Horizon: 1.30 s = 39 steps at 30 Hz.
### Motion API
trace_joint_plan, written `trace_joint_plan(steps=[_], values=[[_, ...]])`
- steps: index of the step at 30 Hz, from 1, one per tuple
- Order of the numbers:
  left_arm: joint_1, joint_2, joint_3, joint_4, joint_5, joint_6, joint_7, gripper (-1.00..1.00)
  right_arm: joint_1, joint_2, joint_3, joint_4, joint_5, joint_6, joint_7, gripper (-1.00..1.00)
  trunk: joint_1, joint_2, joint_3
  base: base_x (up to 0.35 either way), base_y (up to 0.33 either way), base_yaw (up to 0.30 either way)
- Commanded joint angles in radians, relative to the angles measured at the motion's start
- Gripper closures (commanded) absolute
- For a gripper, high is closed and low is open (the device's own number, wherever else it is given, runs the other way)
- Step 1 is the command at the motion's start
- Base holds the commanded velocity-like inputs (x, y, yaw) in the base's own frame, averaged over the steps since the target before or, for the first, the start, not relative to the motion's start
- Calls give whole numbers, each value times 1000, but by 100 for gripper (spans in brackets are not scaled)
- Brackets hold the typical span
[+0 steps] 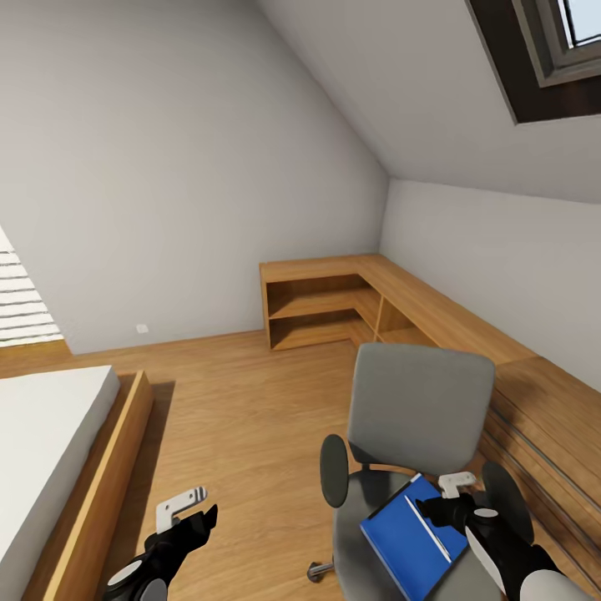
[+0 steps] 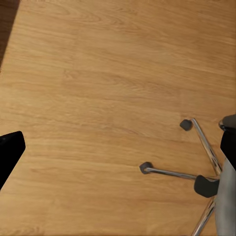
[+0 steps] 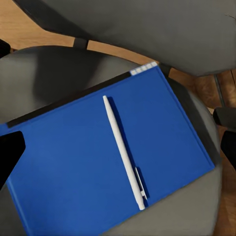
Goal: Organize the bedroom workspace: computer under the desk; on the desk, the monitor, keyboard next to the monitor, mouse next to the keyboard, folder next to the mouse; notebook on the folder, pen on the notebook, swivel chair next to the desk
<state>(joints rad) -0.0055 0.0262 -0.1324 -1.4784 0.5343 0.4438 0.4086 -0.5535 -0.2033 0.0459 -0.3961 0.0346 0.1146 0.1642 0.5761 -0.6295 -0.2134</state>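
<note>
The right pincer hangs spread over the blue folder and white pen on the swivel chair; next, I think, it must pinch the folder. The left pincer looks spread too.

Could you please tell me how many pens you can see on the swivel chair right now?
1. A single white pen lies on the blue folder resting on the swivel chair seat, just ahead of the right gripper. Anything under the folder would be hidden.

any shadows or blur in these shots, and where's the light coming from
Head view: daylight from the skylight; soft shadow beside the bed. Right wrist view: sharp, the pen casts a thin shadow on the blue folder. Left wrist view: evenly lit floor, no glare.
</note>
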Motion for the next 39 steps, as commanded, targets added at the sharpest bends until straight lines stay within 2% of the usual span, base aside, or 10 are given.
trace_joint_plan(steps=[1, 39], values=[[-1, 1, -2, -2, 10, 1, 10, -100, 0, -1, 5, -2, 4, 7, 1, -100, 4, -9, -5, 0, 0, 0], [-1, 0, -4, -2, 10, 1, 13, -100, 0, -1, 5, -3, 4, 8, 1, -100, 150, -275, -124, 0, 0, 0]])
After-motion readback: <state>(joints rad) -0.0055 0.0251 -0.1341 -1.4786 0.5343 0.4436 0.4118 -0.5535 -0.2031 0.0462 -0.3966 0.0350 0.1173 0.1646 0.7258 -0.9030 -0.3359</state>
